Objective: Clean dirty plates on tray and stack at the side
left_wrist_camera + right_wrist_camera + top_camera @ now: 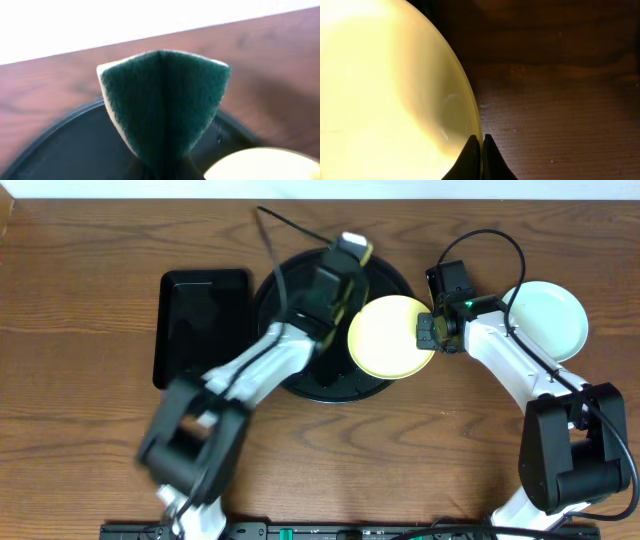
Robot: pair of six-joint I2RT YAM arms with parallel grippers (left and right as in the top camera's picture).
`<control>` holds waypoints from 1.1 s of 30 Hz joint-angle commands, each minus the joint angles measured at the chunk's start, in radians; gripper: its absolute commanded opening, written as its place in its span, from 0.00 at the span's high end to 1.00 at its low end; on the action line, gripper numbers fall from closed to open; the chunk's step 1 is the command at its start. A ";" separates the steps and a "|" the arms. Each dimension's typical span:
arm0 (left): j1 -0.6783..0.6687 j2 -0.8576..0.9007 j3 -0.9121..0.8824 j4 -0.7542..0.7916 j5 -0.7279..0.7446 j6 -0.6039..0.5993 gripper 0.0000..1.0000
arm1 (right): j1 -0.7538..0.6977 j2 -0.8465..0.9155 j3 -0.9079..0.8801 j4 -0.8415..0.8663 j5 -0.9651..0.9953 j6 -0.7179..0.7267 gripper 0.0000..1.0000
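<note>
A pale yellow plate (385,340) is held over the right edge of the round black tray (300,375). My right gripper (428,332) is shut on the plate's right rim. In the right wrist view the black fingertips (472,150) pinch the plate rim (465,90) above the wooden table. My left gripper (342,270) is over the far part of the tray, shut on a folded green sponge (165,100), which is next to the plate's (265,165) far-left edge. A mint-green plate (548,320) lies on the table at the right.
A smaller rectangular black tray (203,325) lies left of the round tray. The right arm's base (570,450) stands at the near right and the left arm (200,430) crosses the near left. Cables run behind both wrists.
</note>
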 commanded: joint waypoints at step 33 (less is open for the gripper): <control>0.663 -0.454 0.003 -1.001 0.554 -0.148 0.92 | 0.543 -0.017 0.326 0.549 1.191 -0.698 0.99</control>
